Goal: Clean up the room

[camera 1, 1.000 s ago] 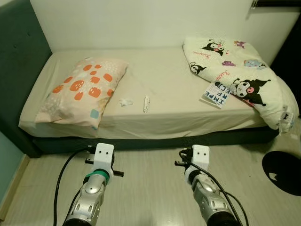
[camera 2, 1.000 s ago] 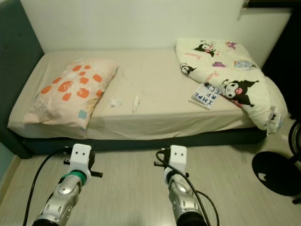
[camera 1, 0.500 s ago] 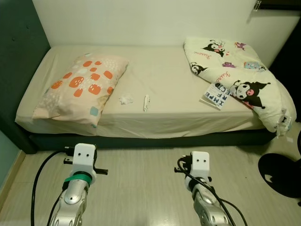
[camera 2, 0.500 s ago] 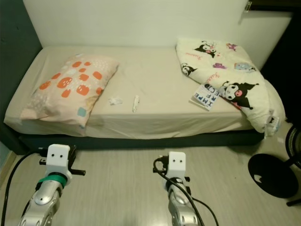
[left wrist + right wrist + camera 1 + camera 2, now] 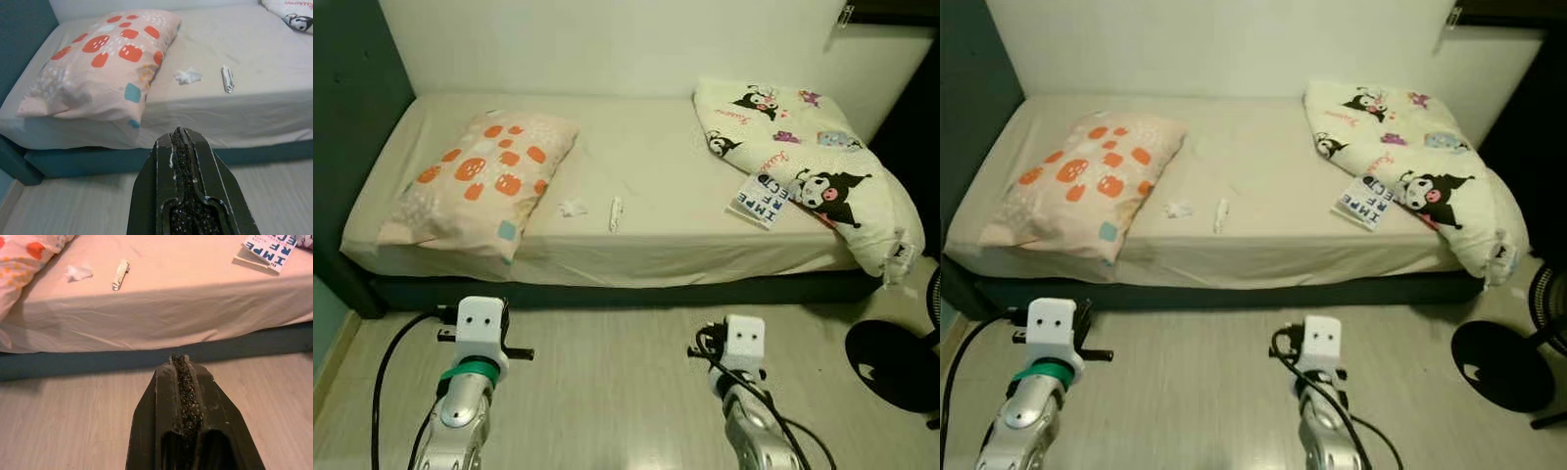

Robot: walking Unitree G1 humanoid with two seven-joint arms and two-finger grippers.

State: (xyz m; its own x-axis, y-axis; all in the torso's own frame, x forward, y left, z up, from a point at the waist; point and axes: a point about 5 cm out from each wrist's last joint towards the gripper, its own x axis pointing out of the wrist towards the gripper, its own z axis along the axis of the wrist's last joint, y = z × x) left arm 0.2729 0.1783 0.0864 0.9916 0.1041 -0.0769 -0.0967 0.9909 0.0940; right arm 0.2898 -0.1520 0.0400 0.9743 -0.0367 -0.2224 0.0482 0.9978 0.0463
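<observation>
The robot stands on the pale wooden floor (image 5: 626, 382) facing the long side of a low bed (image 5: 646, 166) with a cream sheet, both arms held out in front over the floor, short of the bed's dark base. The left gripper (image 5: 183, 142) has its two black fingers pressed flat together, clenched on nothing, and the right gripper (image 5: 182, 369) is closed the same way with nothing between its fingers. On the bed, a pillow (image 5: 475, 186) with orange spots lies toward the robot's left. Just beside its lower corner sits a small crumpled tissue (image 5: 573, 208), and near that, a little apart, lies a thin white wrapper (image 5: 616, 213). Toward the right, a cartoon-print blanket (image 5: 803, 157) is heaped against the wall and spills over the bed's edge, with a book (image 5: 764, 199) resting at its near side. A dark round fan base (image 5: 896, 362) stands on the floor at the far right.
</observation>
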